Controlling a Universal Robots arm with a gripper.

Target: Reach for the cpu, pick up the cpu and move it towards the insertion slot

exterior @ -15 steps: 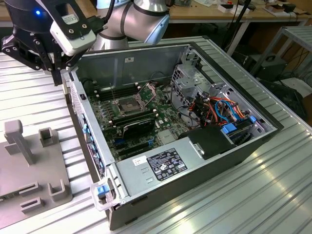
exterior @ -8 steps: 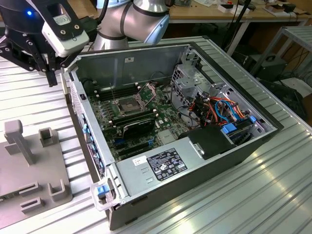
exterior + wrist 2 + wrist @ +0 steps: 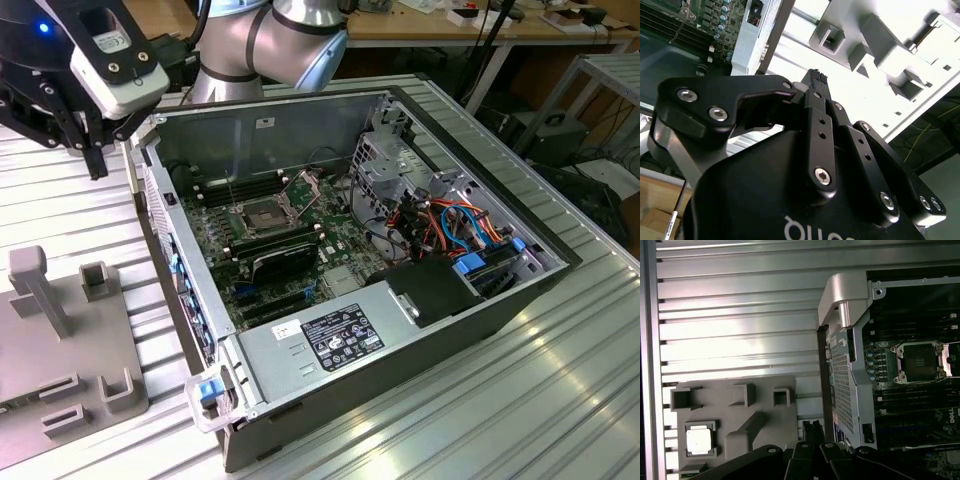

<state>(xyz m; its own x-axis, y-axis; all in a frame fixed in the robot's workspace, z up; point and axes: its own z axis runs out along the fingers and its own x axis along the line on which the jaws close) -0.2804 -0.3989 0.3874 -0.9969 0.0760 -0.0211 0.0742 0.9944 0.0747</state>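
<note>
Trouble starts with the computer case [image 3: 300, 115]: its wall stands just beside the pincer [image 3: 96, 150], so a low carry toward the insertion slot [image 3: 262, 214], beyond that wall, could clip it. Raised posts on the grey fixture [image 3: 60, 330], on the pincer's other side, could snag too. The fingers sit together, holding nothing; lowered so, they would come down clear of the cpu [image 3: 699, 440] in that fixture. The first wrist view gives the chip's pocket; the exterior view gives the pincer's height.
</note>
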